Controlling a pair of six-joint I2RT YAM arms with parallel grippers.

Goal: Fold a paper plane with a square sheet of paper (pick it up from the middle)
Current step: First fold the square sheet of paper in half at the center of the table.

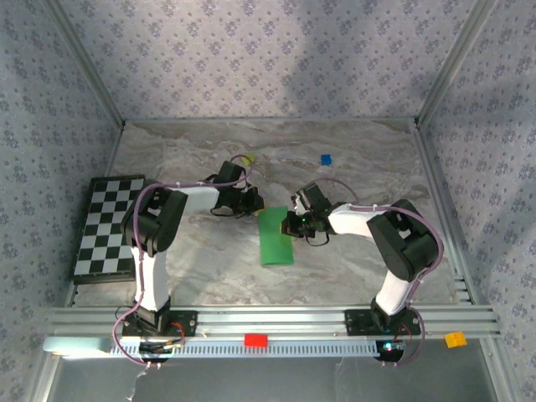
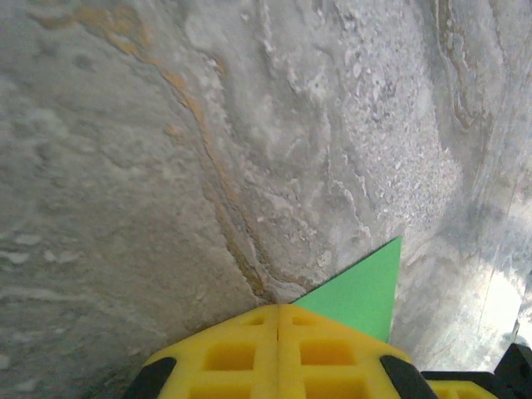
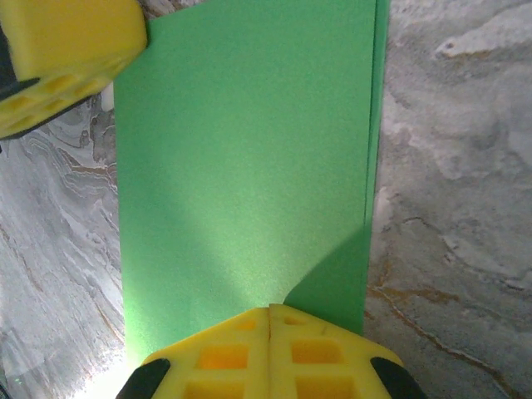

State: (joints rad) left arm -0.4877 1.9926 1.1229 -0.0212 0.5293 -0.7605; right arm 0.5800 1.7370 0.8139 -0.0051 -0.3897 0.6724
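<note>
The square sheet of paper (image 1: pixel 276 239) lies flat at the middle of the marble surface (image 1: pixel 352 276), folded into a narrow upright rectangle. In the right wrist view a thin strip of a second layer shows along its right edge (image 3: pixel 241 166). The left gripper (image 1: pixel 251 203) is clenched at the paper's far left corner, and the green tip (image 2: pixel 362 291) shows just beside its yellow fingers (image 2: pixel 278 353). The right gripper (image 1: pixel 291 222) is also clenched, with nothing between its fingers (image 3: pixel 270 353), which rest over the paper's right side. A checkerboard (image 1: pixel 109 226) lies well apart at the left.
</note>
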